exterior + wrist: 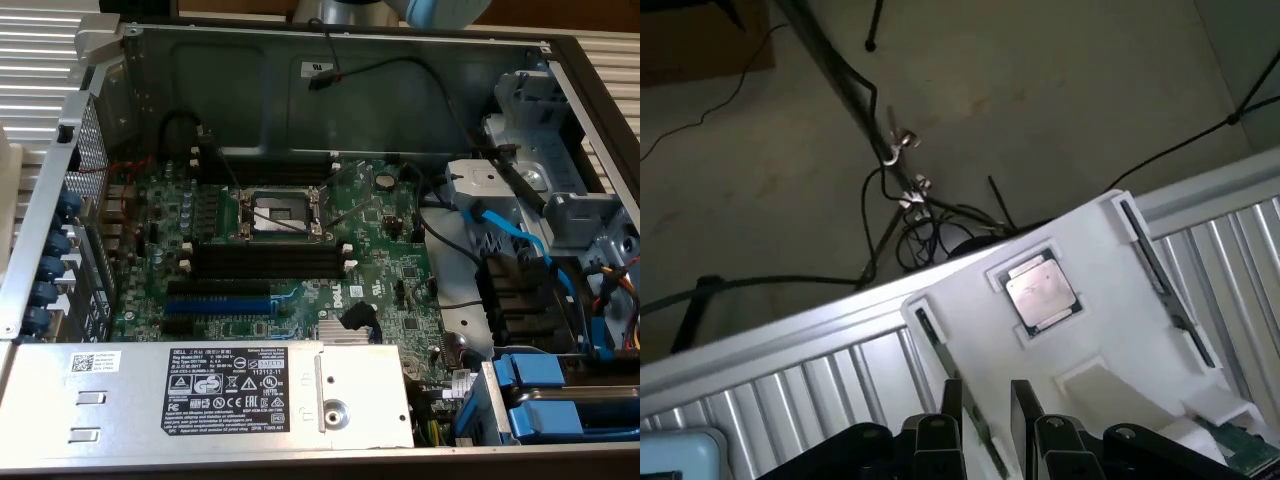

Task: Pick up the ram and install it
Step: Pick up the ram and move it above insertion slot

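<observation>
A white holder (1110,330) rests on a ribbed metal surface. The ram (936,338), a thin dark stick, stands on edge in one of its grooves. My gripper (987,390) is open, with one dark finger on each side of the ram's near end. I cannot tell whether the fingers (952,405) touch it. A second dark stick (1162,278) lies along the holder's right edge. A silver processor chip (1040,290) sits in a square pocket between the two sticks. In the exterior view, the black memory slots (270,262) with white end clips lie bare on the green motherboard (380,250).
The open computer case (330,90) holds a processor socket (285,212), a blue expansion slot (220,300), a grey power supply (210,395), and blue drive bays (560,400) with cables at the exterior view's right. Behind the holder, black cables (910,200) hang over the floor.
</observation>
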Robot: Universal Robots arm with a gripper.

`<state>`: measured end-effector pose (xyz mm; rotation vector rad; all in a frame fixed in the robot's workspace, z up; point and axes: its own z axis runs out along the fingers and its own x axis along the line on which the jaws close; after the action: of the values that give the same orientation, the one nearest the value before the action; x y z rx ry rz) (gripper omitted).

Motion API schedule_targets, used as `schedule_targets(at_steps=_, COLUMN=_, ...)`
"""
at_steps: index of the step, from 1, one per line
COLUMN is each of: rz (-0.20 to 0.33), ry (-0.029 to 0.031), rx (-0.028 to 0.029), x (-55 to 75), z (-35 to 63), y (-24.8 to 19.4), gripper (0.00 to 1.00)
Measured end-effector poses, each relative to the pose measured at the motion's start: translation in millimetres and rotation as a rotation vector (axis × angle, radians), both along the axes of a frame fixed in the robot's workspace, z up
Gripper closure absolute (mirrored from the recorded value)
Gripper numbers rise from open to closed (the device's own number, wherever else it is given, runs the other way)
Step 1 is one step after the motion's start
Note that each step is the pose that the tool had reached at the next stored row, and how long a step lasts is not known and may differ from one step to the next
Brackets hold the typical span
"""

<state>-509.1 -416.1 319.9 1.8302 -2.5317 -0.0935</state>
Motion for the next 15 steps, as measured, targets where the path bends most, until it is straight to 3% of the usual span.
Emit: schedule_targets(at_steps=15, rz=0.253, ry=0.0001, rx=-0.0002, x=0.6, z=-13.0, y=0.1, gripper=0.67)
